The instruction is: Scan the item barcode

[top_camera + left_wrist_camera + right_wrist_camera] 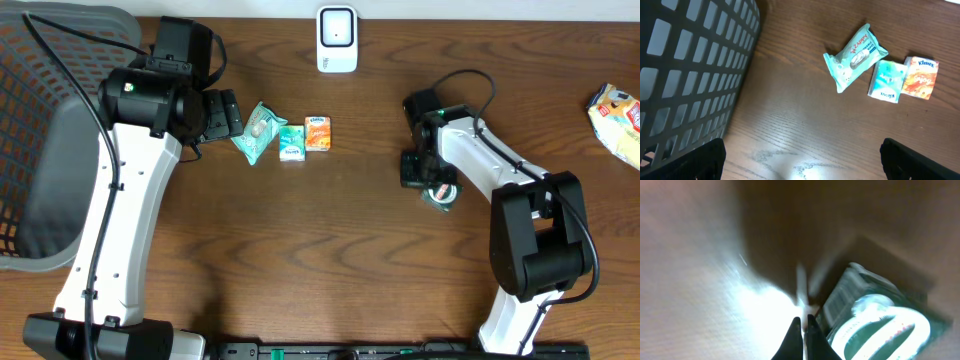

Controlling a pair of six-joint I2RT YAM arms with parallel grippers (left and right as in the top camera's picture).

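A green-and-white packet (875, 327) with a barcode on its side hangs beside my right gripper (804, 322). That gripper is shut on the packet's thin white seam flap. In the overhead view the right gripper (434, 184) points down with the packet (441, 196) right under it, low over the table. The white scanner (337, 39) stands at the back edge. My left gripper (228, 113) is open and empty, its fingers (697, 161) spread wide over bare wood, short of a teal wipes pack (856, 57).
A small teal tissue pack (291, 143) and an orange Kleenex pack (318, 133) lie beside the wipes pack (257, 132). A dark mesh basket (45, 140) fills the left side. A yellow snack bag (620, 118) lies at the right edge.
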